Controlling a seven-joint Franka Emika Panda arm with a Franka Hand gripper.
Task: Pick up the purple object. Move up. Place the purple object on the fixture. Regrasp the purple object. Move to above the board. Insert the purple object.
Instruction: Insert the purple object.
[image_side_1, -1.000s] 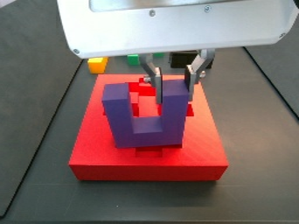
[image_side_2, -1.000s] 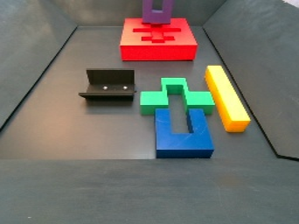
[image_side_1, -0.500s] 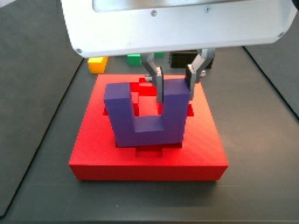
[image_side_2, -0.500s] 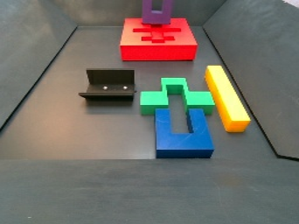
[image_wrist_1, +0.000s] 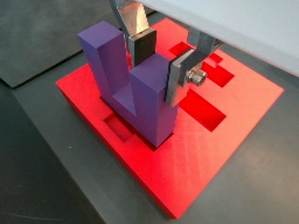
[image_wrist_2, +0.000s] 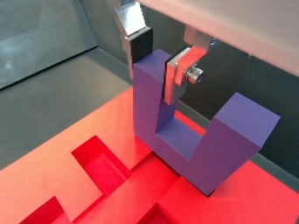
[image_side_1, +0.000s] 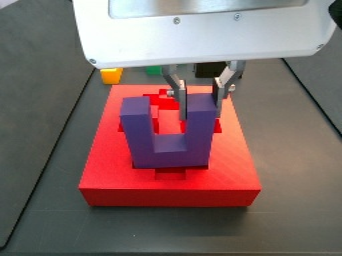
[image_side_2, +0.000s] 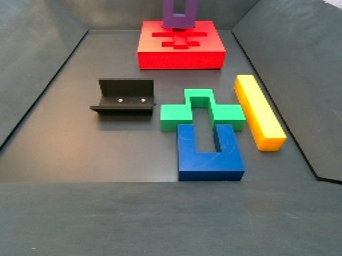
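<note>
The purple object (image_side_1: 167, 145) stands upright on the red board (image_side_1: 167, 185), prongs up, its base at the mouth of a cross-shaped recess. It also shows in both wrist views (image_wrist_1: 117, 79) (image_wrist_2: 222, 140) and at the far end of a side view (image_side_2: 178, 12). My gripper (image_side_1: 198, 95) hangs over the board (image_wrist_1: 222, 166) and is shut on one prong, seen in both wrist views (image_wrist_1: 162, 68) (image_wrist_2: 160, 63). A silver finger plate (image_wrist_1: 181, 80) lies flat against that prong. The fixture (image_side_2: 123, 98) stands on the floor away from the board (image_side_2: 181, 55).
A green cross block (image_side_2: 201, 110), a blue block (image_side_2: 210, 150) and a yellow bar (image_side_2: 261, 110) lie on the dark floor in front of the board. Dark walls slope up at both sides.
The purple object and my gripper have sunk slightly lower onto the board. Nothing else has moved.
</note>
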